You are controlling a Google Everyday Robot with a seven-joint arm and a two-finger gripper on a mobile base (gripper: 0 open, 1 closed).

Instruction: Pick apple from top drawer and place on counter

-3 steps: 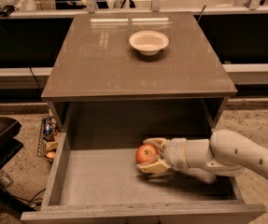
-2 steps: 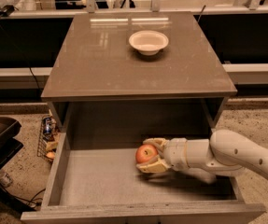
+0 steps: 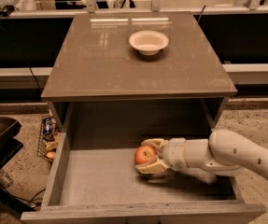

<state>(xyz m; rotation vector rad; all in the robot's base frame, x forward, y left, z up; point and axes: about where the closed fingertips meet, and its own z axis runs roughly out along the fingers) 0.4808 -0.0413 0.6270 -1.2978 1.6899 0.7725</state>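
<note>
Below the wide counter [image 3: 101, 64], where a white bowl [image 3: 148, 42] sits near the back, the top drawer [image 3: 96, 183] stands pulled out. Reaching in from the right, the gripper [image 3: 144, 157] pinches the apple [image 3: 145, 153] between its two fingers, low over the drawer floor; whether it touches, I cannot tell. Likely firm, light and smooth-skinned, the apple is best held across its widest girth, as now. Against the earlier frame, the gripper has closed around the apple
</note>
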